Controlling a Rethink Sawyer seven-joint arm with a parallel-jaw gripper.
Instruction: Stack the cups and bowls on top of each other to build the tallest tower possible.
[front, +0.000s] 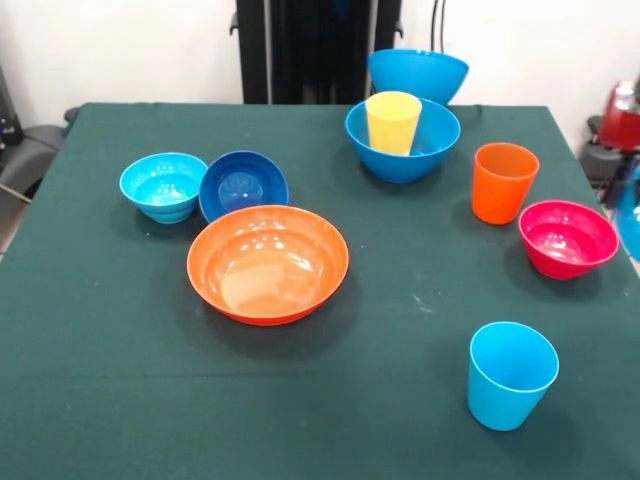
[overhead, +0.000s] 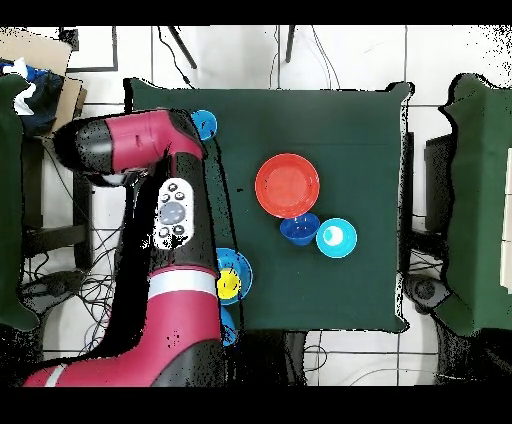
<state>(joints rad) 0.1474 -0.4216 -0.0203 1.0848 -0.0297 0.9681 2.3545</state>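
In the front view a wide orange bowl (front: 268, 262) sits left of centre, with a small dark blue bowl (front: 243, 185) and a cyan bowl (front: 164, 186) behind it. A yellow cup (front: 392, 122) stands inside a large blue bowl (front: 403, 150). A second large blue bowl (front: 418, 75) sits at the far edge. An orange cup (front: 504, 182), a magenta-red bowl (front: 568, 238) and a light blue cup (front: 511, 374) stand on the right. In the overhead view the red arm (overhead: 175, 215) lies over the table's left side and the gripper does not show.
The dark green tablecloth (front: 100, 380) covers the table. A light blue curved shape (front: 632, 215), cut off, shows at the right edge of the front view. The black pedestal (front: 310, 45) stands behind the table. Chairs stand at both sides in the overhead view.
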